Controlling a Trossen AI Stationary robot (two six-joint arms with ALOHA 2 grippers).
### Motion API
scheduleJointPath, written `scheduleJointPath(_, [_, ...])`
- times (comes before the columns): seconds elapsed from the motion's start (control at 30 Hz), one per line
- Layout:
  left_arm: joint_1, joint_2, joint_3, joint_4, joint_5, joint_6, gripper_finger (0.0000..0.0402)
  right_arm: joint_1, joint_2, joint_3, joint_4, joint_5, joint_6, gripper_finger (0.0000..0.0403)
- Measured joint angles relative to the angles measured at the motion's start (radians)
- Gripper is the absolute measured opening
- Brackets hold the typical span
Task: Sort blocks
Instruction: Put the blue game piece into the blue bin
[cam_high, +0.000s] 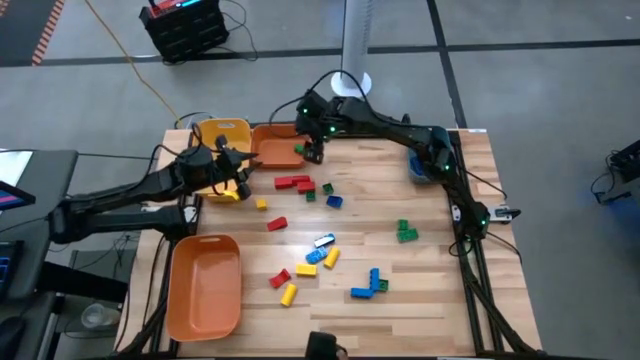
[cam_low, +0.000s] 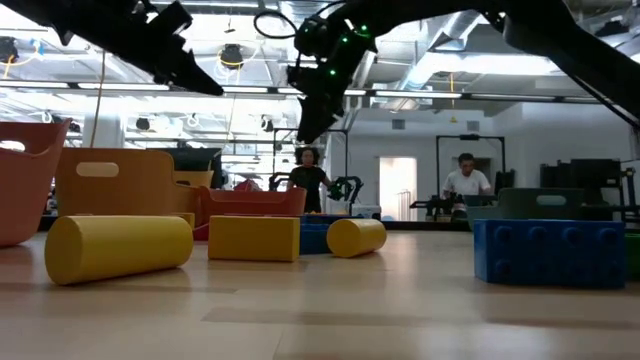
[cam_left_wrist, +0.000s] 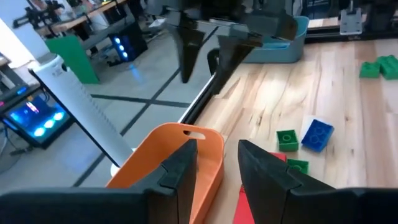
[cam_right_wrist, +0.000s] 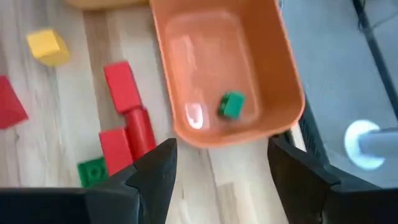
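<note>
Right gripper (cam_right_wrist: 217, 168), jaws wide and empty, hangs over the orange bin (cam_right_wrist: 283, 81) where a green block (cam_right_wrist: 231, 104) lies sorted; left gripper (cam_high: 228, 165), nearly closed, waits beside the yellow bin (cam_high: 225, 130).

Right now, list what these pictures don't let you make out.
- Yellow bin: the left gripper and its arm cover part of it in the high view, so its contents are partly hidden.
- Teal bin: the right arm crosses it in the high view; its inside is only partly seen.
- Green block in the orange bin: blurred in the right wrist view, studs unclear.
</note>
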Motion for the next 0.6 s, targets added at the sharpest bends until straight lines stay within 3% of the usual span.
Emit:
scheduleJointPath(0.13, [0.0, -0.045, 0.053, -0.127, -0.001, -0.057, 0.0112, 0.036, -0.008, -0.001, -0.039, 0.012, 0.014, 0.026])
scheduleJointPath(0.23, [0.0, -0.092, 0.06, -0.187, -0.008, -0.086, 0.0112, 0.072, -0.016, -0.001, -0.056, 0.081, 0.011, 0.026])
scheduleJointPath(0.33, [0.0, -0.143, 0.06, -0.226, -0.013, -0.095, 0.0112, 0.098, -0.031, -0.001, -0.074, 0.14, 0.007, 0.026])
scheduleJointPath(0.6, [-0.001, -0.218, 0.06, -0.271, -0.013, -0.149, 0.0112, 0.131, -0.135, -0.001, -0.175, 0.162, 0.035, 0.026])
